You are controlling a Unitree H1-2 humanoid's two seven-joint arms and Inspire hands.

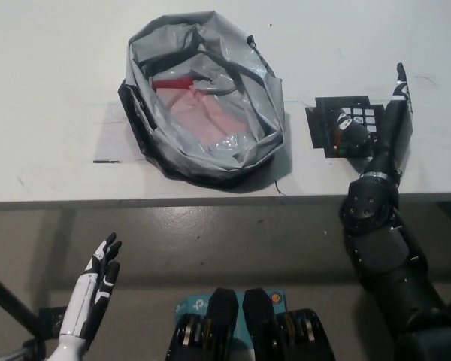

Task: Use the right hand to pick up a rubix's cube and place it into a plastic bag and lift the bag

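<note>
Rubik's cube [344, 127] sits right of the open plastic bag [203, 98], black right hand [382, 120] cupping it loosely, not yet gripping, white left hand [98, 289] idle with spread fingers below.

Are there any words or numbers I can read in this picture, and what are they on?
None can be read for sure.
The teal box at the bottom edge has a white logo, too small and half hidden to read.
The plastic bag, rubix's cube and table show no writing.
</note>
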